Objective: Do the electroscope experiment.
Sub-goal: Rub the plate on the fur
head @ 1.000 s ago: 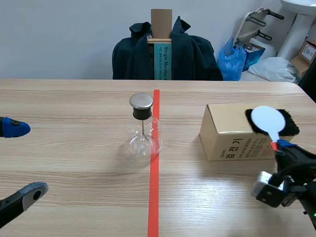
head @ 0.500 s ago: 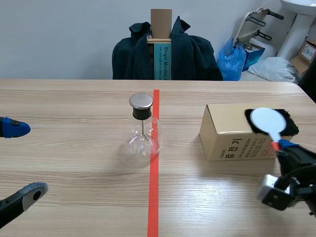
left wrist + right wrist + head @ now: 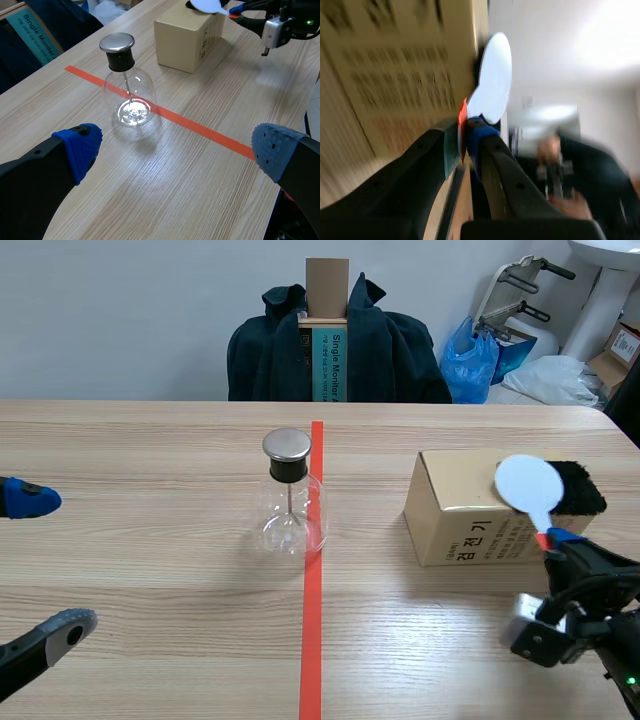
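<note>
In the right wrist view, the right gripper's (image 3: 462, 137) two fingers are closed tight on the thin orange-red handle (image 3: 462, 120) of a paddle (image 3: 495, 75), a flat white disc that stands just ahead of the fingertips against the printed side of a cardboard box (image 3: 395, 65). In the scene view this right gripper (image 3: 555, 540) sits at the lower right of the frame. The paddle (image 3: 527, 483) rises from it toward the upper left, and its disc lies over the near edge of a black fuzzy cloth (image 3: 582, 490) on top of the cardboard box (image 3: 450, 510), right of centre. Whether the disc touches the cloth cannot be told. The left gripper (image 3: 65, 562) is at the far left edge with its blue-padded fingers spread wide and holding nothing. In its own view the left gripper (image 3: 175, 150) frames the electroscope (image 3: 129, 95) ahead of it. The electroscope (image 3: 290, 515) is a clear glass flask standing just left of the red tape line (image 3: 312, 640) at the centre of the frame. It has a round metal cap (image 3: 286, 445), and a thin rod runs down from the cap inside the glass. It is well apart from both grippers. The step in hand appears to be charging the paddle against the cloth. The next move would likely be to carry the disc left across the tape line and bring it close over the metal cap without knocking the flask.
</note>
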Robot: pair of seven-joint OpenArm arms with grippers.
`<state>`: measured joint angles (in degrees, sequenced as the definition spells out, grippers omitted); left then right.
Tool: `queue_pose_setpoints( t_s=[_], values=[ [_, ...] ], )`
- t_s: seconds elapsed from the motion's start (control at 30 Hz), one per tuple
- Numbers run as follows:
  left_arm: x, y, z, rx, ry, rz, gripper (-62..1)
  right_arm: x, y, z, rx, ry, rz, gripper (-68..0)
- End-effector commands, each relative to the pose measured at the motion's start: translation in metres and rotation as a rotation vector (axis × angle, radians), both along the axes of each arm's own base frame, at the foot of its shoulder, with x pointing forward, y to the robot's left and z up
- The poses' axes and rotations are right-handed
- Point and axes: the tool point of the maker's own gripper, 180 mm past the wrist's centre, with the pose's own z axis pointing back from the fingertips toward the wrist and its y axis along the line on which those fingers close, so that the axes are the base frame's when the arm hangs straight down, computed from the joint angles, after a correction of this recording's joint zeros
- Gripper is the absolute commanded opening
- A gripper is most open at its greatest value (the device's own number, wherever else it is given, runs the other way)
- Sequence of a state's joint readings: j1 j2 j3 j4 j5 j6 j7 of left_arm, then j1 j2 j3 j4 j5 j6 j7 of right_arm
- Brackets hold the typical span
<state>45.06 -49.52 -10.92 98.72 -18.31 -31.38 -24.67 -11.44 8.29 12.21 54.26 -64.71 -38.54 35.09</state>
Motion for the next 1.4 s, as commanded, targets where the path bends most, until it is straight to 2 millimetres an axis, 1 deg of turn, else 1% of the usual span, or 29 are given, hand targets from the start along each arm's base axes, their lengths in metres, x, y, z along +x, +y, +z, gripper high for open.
queue_pose_setpoints(
  t_s=[0.0,0.03,0.13,0.17,0.2,0.23,0.3,0.33,0.37,0.4,0.47,0.5,0.53,0.57,0.67,0.7,0.73,0.83,0.87,0.9,1.0,1.07,1.23,1.3,1.37],
  values=[
    [0.003,-0.001,0.007,-0.026,-0.017,0.008,1.4,0.001,-0.021,0.003,-0.025,0.008,-0.051,-66.9],
    [0.003,-0.001,0.007,-0.026,-0.017,0.008,1.4,0.001,-0.018,0.002,-0.022,0.018,-0.026,-66.9],
    [0.003,-0.001,0.007,-0.026,-0.017,0.008,1.4,-0.004,0.017,0.003,-0.007,0.016,0.168,-66.9],
    [0.003,-0.001,0.007,-0.026,-0.017,0.008,1.4,-0.005,0.022,0.003,-0.003,0.012,0.195,-66.9],
    [0.003,-0.001,0.007,-0.026,-0.017,0.008,1.4,-0.005,0.021,0.004,-0.003,0.003,0.182,-66.9],
    [0.003,-0.001,0.007,-0.026,-0.017,0.008,1.4,-0.002,0.013,0.006,-0.011,-0.009,0.128,-66.9],
    [0.003,-0.001,0.007,-0.026,-0.017,0.008,1.4,0.001,-0.012,0.005,-0.02,-0.004,-0.01,-66.9],
    [0.003,-0.001,0.007,-0.026,-0.017,0.008,1.4,0.001,-0.022,0.004,-0.027,0.003,-0.052,-66.9],
    [0.003,-0.001,0.007,-0.026,-0.017,0.008,1.4,0.001,-0.024,0.004,-0.037,0.008,-0.047,-66.9],
    [0.003,-0.001,0.007,-0.026,-0.017,0.008,1.4,0.0,-0.018,0.004,-0.049,0.011,-0.001,-66.9],
    [0.003,-0.001,0.007,-0.026,-0.017,0.008,1.4,-0.003,0.006,0.005,-0.048,0.004,0.134,-66.9],
    [0.003,-0.001,0.007,-0.026,-0.017,0.008,1.4,-0.004,0.014,0.006,-0.046,-0.003,0.178,-66.9],
    [0.003,-0.001,0.007,-0.026,-0.017,0.008,1.4,-0.004,0.016,0.007,-0.043,-0.006,0.189,-66.9],
    [0.003,-0.001,0.007,-0.026,-0.017,0.008,1.4,-0.002,0.011,0.008,-0.037,-0.015,0.154,-66.9],
    [0.003,-0.001,0.007,-0.026,-0.017,0.008,1.4,0.001,-0.026,0.011,-0.045,-0.028,-0.055,-66.9],
    [0.003,-0.001,0.007,-0.026,-0.017,0.008,1.4,0.001,-0.03,0.01,-0.047,-0.025,-0.071,-66.9],
    [0.003,-0.001,0.007,-0.025,-0.017,0.008,1.4,0.0,-0.025,0.008,-0.047,-0.015,-0.043,-66.9],
    [0.003,-0.001,0.007,-0.026,-0.017,0.008,1.4,-0.002,0.005,0.009,-0.043,-0.021,0.118,-66.9],
    [0.003,-0.001,0.007,-0.026,-0.017,0.008,1.4,-0.003,0.009,0.009,-0.04,-0.022,0.135,-66.9],
    [0.003,-0.001,0.007,-0.025,-0.017,0.008,1.4,-0.002,0.008,0.01,-0.039,-0.03,0.123,-66.9],
    [0.003,-0.001,0.007,-0.025,-0.017,0.008,1.4,0.0,-0.019,0.008,-0.036,-0.019,-0.027,-66.9],
    [0.002,-0.001,0.006,-0.025,-0.017,0.008,1.4,-0.002,-0.023,0.004,-0.037,0.009,-0.033,-66.9],
    [0.002,-0.001,0.006,-0.025,-0.017,0.008,1.4,-0.006,0.009,0.004,-0.033,0.008,0.153,-66.9],
    [0.002,-0.001,0.006,-0.025,-0.017,0.008,1.4,-0.008,0.017,0.004,-0.03,0.007,0.196,-66.9],
    [0.002,-0.001,0.006,-0.025,-0.017,0.008,1.4,-0.009,0.02,0.006,-0.034,-0.001,0.217,-66.9]
  ],
)
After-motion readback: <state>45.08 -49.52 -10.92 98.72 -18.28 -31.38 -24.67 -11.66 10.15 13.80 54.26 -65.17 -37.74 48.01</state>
